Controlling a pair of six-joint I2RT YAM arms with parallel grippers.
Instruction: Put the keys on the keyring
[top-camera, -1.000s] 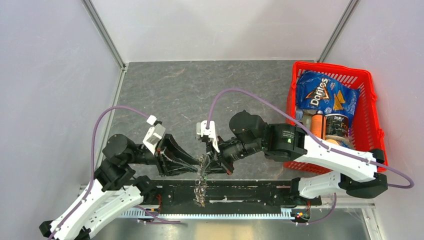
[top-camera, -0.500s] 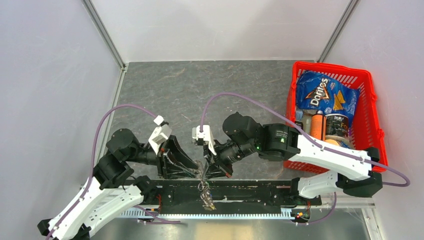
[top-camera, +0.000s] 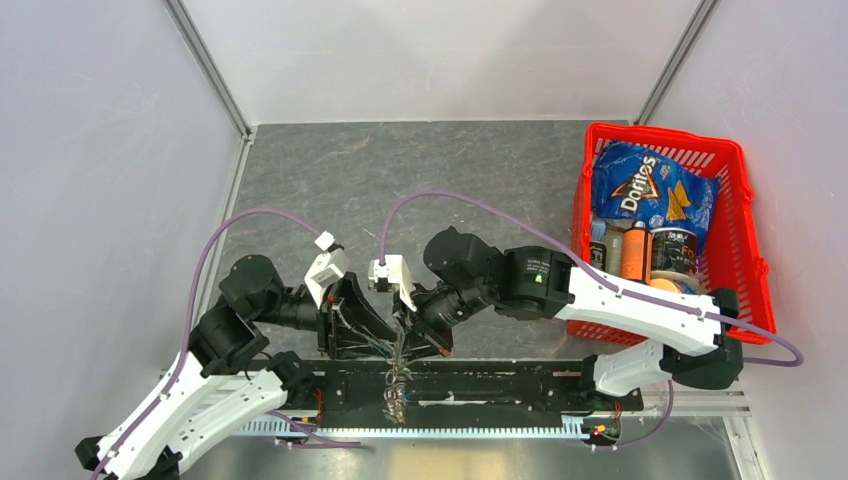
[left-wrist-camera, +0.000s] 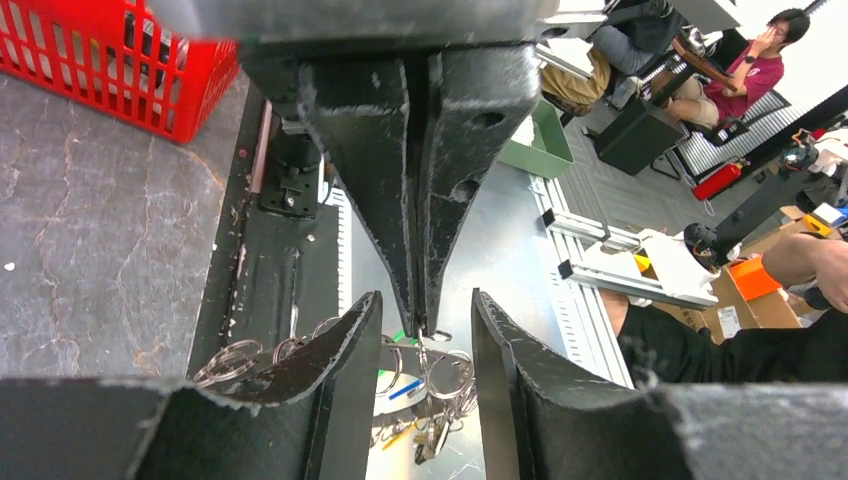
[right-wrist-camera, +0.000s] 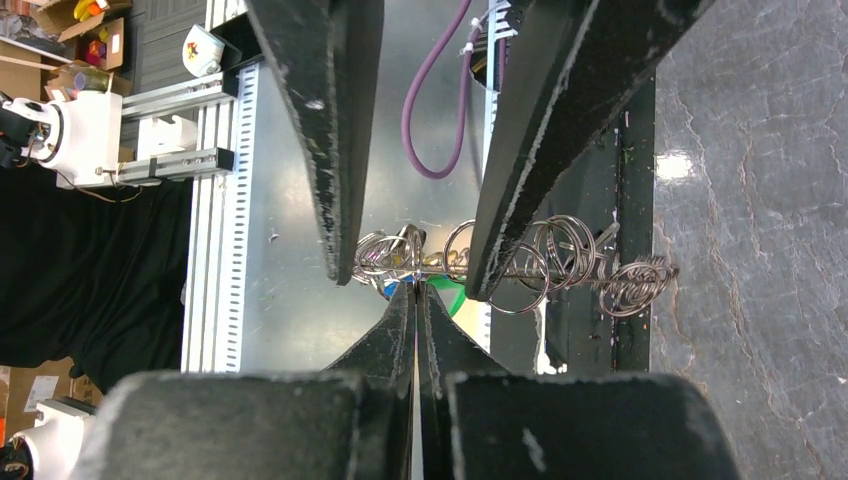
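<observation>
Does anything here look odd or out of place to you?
Yes: the tangle of metal rings isn't lying on the table. It dangles past the near edge, over the black rail, pinched by the shut right hand, with the open left hand straddling that pinch.

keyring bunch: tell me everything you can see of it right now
The keyring looks like a tangled bunch of thin silvery wire loops, with small green, blue and yellow bits among them. It hangs in a loose clump over the black rail at the near edge. The shut right gripper pinches its top; the left gripper stands open around that spot.
</observation>
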